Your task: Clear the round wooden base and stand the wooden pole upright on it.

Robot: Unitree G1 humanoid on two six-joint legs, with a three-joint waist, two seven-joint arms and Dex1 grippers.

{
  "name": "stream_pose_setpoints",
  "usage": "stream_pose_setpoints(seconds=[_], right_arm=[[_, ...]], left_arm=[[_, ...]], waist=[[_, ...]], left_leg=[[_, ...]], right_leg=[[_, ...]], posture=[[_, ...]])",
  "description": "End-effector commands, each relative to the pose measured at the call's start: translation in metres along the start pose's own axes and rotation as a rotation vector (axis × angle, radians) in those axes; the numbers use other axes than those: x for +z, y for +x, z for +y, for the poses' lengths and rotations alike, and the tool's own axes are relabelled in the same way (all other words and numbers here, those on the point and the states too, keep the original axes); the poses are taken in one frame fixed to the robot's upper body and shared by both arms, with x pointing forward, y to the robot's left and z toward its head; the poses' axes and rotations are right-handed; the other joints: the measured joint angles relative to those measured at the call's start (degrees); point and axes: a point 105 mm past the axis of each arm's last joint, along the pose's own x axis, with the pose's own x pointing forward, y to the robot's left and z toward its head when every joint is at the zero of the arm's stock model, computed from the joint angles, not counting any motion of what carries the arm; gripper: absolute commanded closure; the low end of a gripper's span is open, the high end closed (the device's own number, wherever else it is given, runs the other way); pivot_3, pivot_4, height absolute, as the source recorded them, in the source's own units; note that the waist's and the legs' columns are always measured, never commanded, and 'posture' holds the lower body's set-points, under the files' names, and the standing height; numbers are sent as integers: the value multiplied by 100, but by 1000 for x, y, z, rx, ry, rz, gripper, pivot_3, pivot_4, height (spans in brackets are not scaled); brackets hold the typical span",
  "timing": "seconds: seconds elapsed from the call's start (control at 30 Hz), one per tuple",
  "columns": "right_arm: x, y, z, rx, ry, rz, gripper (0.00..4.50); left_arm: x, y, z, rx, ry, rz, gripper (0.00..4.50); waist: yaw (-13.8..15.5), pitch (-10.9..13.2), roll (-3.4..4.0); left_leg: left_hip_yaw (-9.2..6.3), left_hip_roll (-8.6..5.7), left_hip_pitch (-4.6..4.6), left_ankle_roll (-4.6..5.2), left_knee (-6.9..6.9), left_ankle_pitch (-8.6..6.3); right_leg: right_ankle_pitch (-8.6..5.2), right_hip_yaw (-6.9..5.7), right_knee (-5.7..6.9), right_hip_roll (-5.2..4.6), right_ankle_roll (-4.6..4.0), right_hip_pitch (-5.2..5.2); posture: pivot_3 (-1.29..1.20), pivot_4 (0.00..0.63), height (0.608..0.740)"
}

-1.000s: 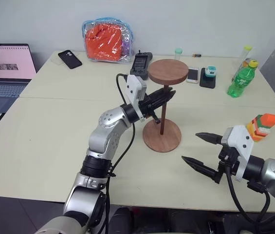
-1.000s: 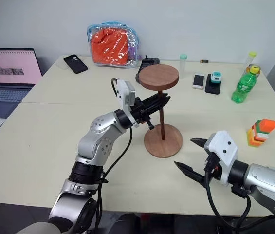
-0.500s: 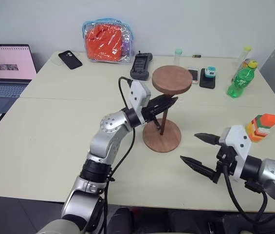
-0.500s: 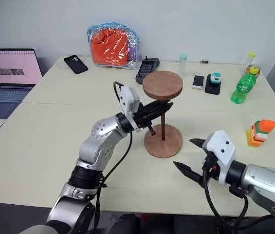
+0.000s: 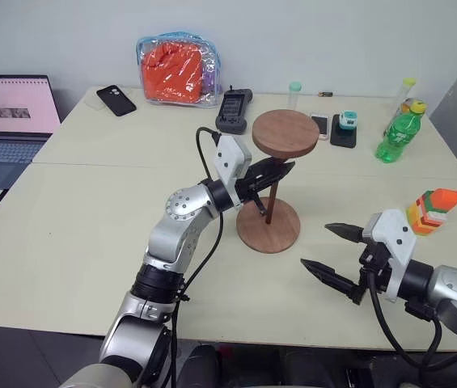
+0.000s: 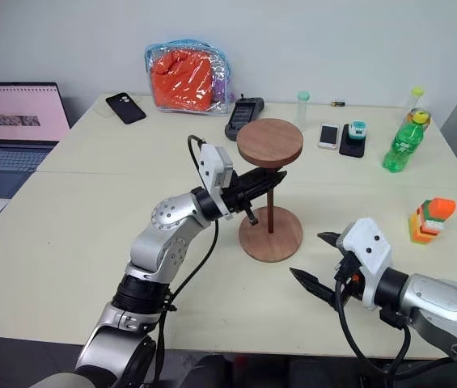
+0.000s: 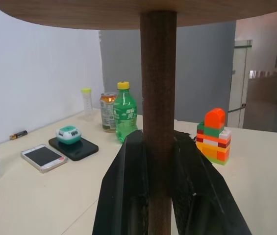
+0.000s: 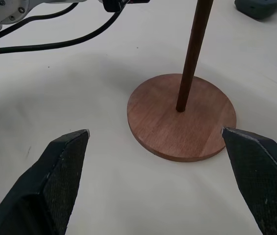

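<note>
The wooden pole [image 5: 270, 194] stands upright on the round wooden base [image 5: 269, 225], its lower end set in the middle of that disc, with its own round top [image 5: 285, 133] held level above. The base lies flat on the pale bench [image 5: 74, 234], roughly at its middle and nothing else rests on it.

The left pincer [image 5: 280, 171] reaches in from the left and pinches the pole just below the round top; in the left wrist view its two black fingers [image 7: 128, 186] press against either side of the dark rod. The right pincer [image 5: 335, 255] hovers over the bench to the right of the base and nearer the front edge, its fingers spread wide and holding nothing. In the right wrist view the base and the foot of the pole sit between those two spread tips, apart from both.

To the far right on the bench stands a small stack of coloured blocks [image 5: 433, 209]. Along the back edge are a green bottle [image 5: 395, 134], two phones [image 5: 319, 124], a dark handset [image 5: 234, 109] and a clear bag of orange stuff [image 5: 177, 68]. A laptop [image 5: 10, 117] sits open at the far left.
</note>
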Motion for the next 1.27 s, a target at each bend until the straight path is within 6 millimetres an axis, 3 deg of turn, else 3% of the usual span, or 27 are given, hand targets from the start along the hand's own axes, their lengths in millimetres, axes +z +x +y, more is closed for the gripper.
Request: stream_pose_setpoints(seconds=[0.03,0.33,0.63,0.8,0.9,1.1,1.27], right_arm=[[6,0,4,7,-29,-23,0],[4,0,3,6,-27,-19,0],[0,0,0,-13,-38,-3,0],[-1,-6,-8,-30,-56,10,0],[-3,-13,-16,-47,-94,25,0],[0,-27,-31,-58,-183,-15,0],[2,-33,-37,-19,-189,-29,0]], left_arm=[[-24,-12,1,2,17,124,3544],[-26,-12,-11,-95,54,150,1935],[-28,-28,-7,-204,137,264,1935],[-17,-57,7,-285,243,393,1935],[-10,-87,18,-278,253,486,1935],[9,-142,58,-31,261,580,1935],[10,-180,61,81,209,624,1935]], waist=[[0,0,0],[52,0,4],[36,0,4],[18,2,7],[17,2,8],[4,4,10],[1,5,12]], left_leg=[[-1,1,0,0,0,0],[-10,-4,-42,-1,-2,0],[-10,-5,-40,0,-7,0],[-8,-2,-38,1,-10,0],[-11,-1,-39,2,-11,-1],[-12,3,-39,6,-18,-4],[-12,4,-38,9,-19,-6]], right_leg=[[0,0,0,0,0,0],[0,-8,-32,-7,0,-18],[0,-11,-34,-6,0,-18],[0,-14,-33,1,0,-19],[0,-15,-38,0,-1,-19],[0,-14,-48,-1,-1,-18],[0,-13,-53,-4,0,-18]], posture=[[0,150,740],[0,150,740],[0,150,740],[0,150,740],[0,150,740],[0,150,740],[0,150,740]])
